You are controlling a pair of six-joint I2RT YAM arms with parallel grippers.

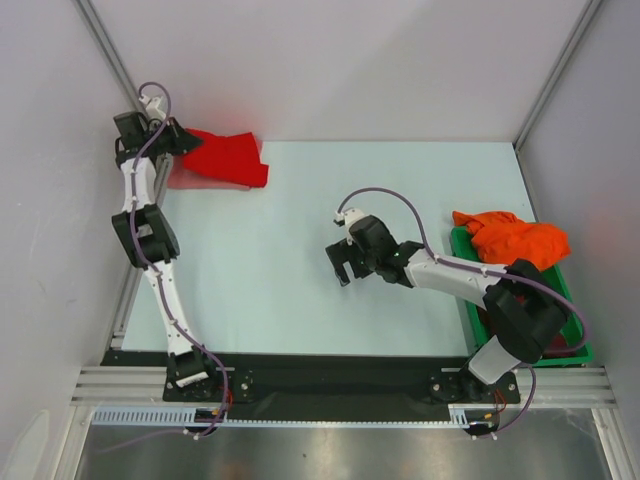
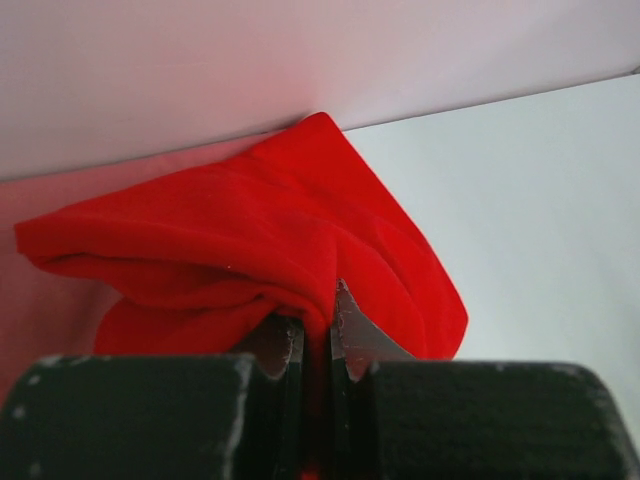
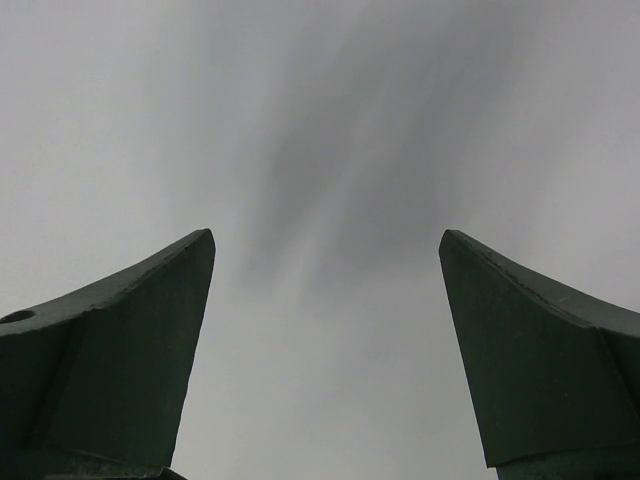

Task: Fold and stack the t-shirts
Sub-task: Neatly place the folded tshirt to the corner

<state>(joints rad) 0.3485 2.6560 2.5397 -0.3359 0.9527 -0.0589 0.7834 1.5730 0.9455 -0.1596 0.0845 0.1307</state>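
Top view: I see the left gripper (image 1: 185, 140) at the table's (image 1: 280, 260) far left corner, clamped on the crumpled red t-shirt (image 1: 225, 160). The right gripper (image 1: 342, 268) hangs spread over mid-table, and the orange t-shirt (image 1: 515, 240) is heaped in the green bin (image 1: 468, 300) at the right edge. Left wrist: jaws pinch a fold of the red cloth, the rest bunched ahead by the wall; right wrist: jaws wide apart, blurred grey surface between them.

The bench (image 1: 270, 270) lies open from 6 through its middle to 12 and 1 o'clock. The red t-shirt (image 1: 225, 160) and left arm (image 1: 150, 235) crowd 10 o'clock. The green bin (image 1: 468, 312), heaped with an orange t-shirt (image 1: 515, 240), blocks 3. The right arm (image 1: 440, 268) crosses from 4.
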